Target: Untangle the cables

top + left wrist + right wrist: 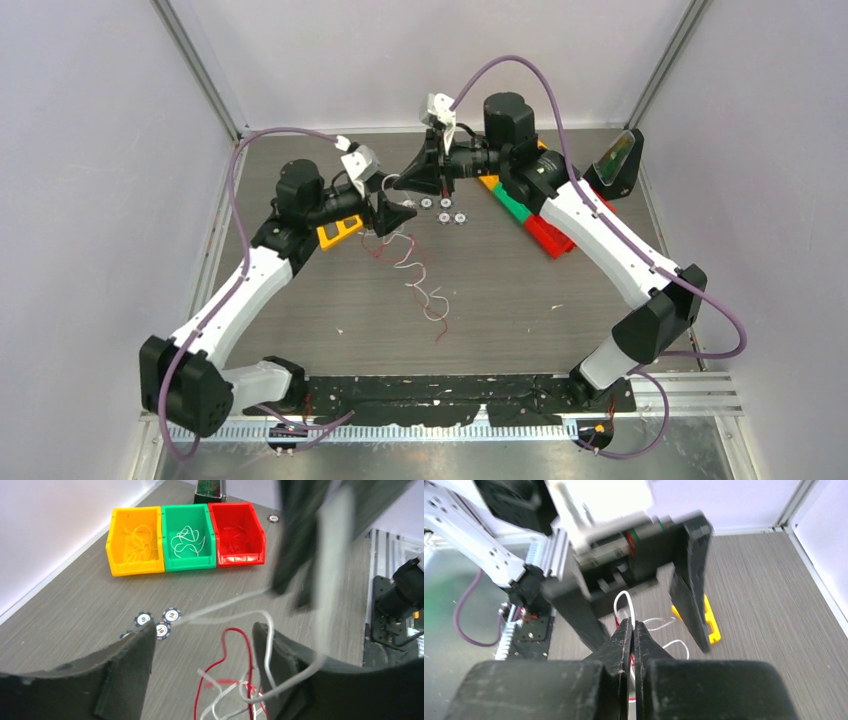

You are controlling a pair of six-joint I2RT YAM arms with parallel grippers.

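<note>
- Tightly pinched the white cable (625, 596) in the right gripper (632, 626); could have slipped under a sharp tug.
- Had the left gripper (202, 632) spread over the cables (420, 280), mid-table; risked dragging the lot along.

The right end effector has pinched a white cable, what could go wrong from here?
The white cable looks wound with the red cable, so pulling may tighten the tangle. The left end effector stands open around them, holding nothing, so the whole bundle could drag along, sweeping the poker chips.
</note>
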